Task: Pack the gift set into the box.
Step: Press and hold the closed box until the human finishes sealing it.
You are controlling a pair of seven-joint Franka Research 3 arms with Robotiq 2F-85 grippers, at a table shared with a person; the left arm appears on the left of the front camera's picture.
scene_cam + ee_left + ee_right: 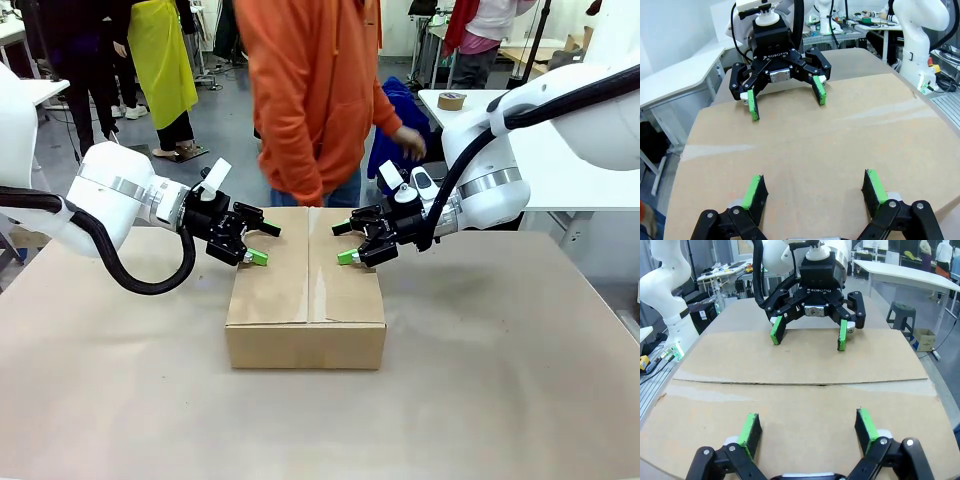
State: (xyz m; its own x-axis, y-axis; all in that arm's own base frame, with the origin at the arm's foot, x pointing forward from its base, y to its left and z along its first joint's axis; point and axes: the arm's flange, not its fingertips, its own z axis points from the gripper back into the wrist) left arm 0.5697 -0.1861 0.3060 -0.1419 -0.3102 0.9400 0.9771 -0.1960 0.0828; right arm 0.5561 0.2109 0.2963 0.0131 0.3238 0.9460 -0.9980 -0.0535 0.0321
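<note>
Box [290,295] (flaps closed) sits beneath left pincer [265,244] and right pincer [343,243], both splayed.

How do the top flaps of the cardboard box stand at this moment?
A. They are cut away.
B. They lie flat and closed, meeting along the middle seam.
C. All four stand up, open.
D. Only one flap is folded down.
B: the flaps of the cardboard box lie flat and meet along the middle seam, with the left gripper and the right gripper both open above its top.

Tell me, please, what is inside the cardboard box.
Nothing inside shows: the cardboard box has its top flaps shut, meeting at a centre seam, so any contents are covered.
</note>
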